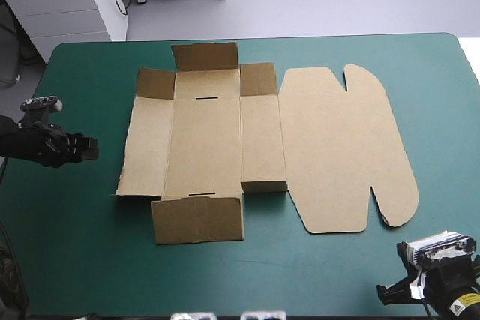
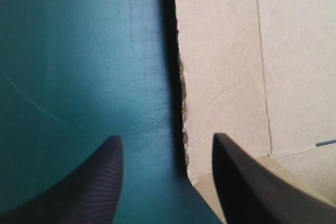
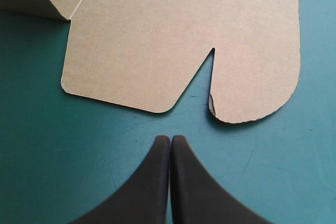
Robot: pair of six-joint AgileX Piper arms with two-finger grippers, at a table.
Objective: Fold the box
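Left jaws stand apart at mid left of the high frame, just off the box's (image 1: 206, 144) left edge. In the wrist view 1 black finger (image 2: 252, 187) is over that ragged edge and the other finger (image 2: 97, 182) is over bare cover. Right jaws are pressed together in 1 pointed arch at the lower right corner of the high frame. They hold nothing, w/ the tip just short of the lid's notched near edge, not touching.

Desk (image 1: 82, 245) w/ teal-green cover fills most of the frame. Brown box lies at its centre, mostly flat. Lid (image 1: 341, 148), the biggest panel, lies flat at centre right w/ rounded corners and 2 notches. Base panel (image 1: 206, 148) sits at centre w/ a side wall flat on either side. Far flap (image 1: 205, 56) at upper centre is tilted up. Near flap (image 1: 199, 219) at lower centre looks a bit raised too. 2 small corner flaps at upper centre, left corner flap (image 1: 155, 82) and right corner flap (image 1: 259, 79), stand part-raised.
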